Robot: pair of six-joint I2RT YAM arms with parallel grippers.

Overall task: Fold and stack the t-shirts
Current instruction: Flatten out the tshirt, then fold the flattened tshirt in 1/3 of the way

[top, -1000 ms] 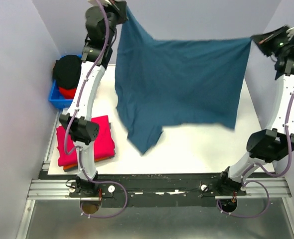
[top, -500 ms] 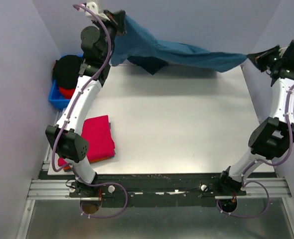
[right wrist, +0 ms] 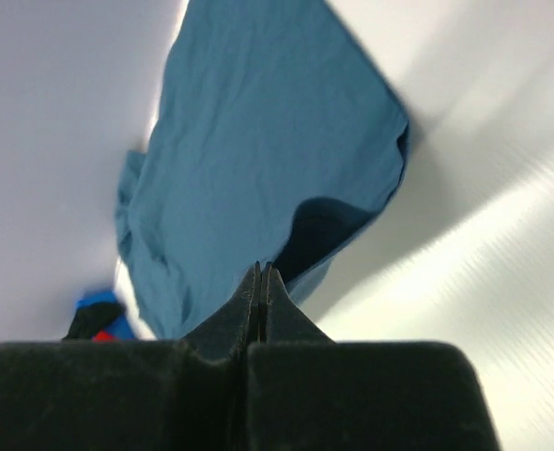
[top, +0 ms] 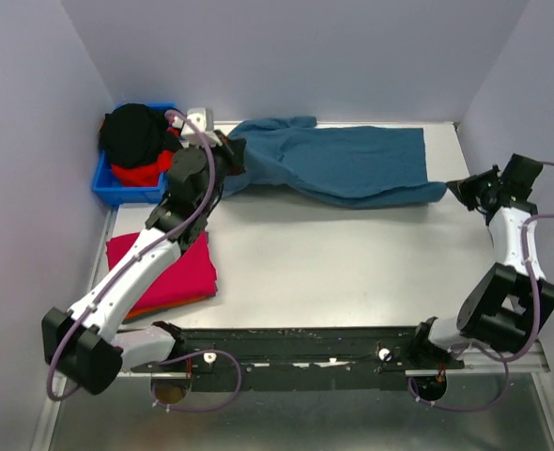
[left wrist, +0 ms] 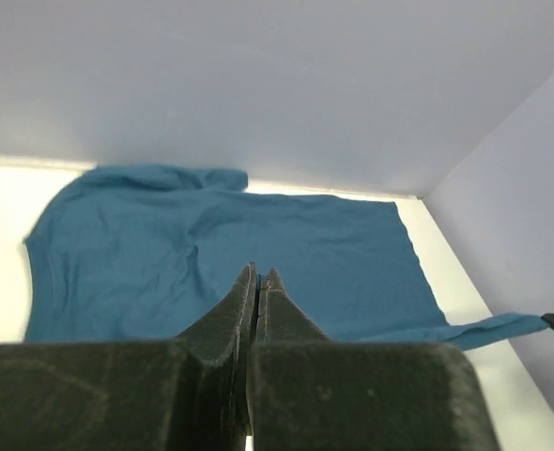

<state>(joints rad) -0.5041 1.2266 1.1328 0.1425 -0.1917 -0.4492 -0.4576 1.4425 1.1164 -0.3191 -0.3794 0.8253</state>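
Teal-blue t-shirt [top: 352, 164] is being lowered onto the table's [top: 352, 272] far edge, its near edge still held up, across the upper middle of the top view. The left gripper [top: 232, 162] has its fingers closed on the shirt's left end, and the right gripper [top: 460, 188] pinches its right corner. At lower left a folded crimson-pink shirt [top: 178, 263] rests on an orange shirt [top: 169, 305]. At upper left a blue bin [top: 108, 185] holds a black shirt [top: 131, 132] and a red shirt [top: 141, 173].
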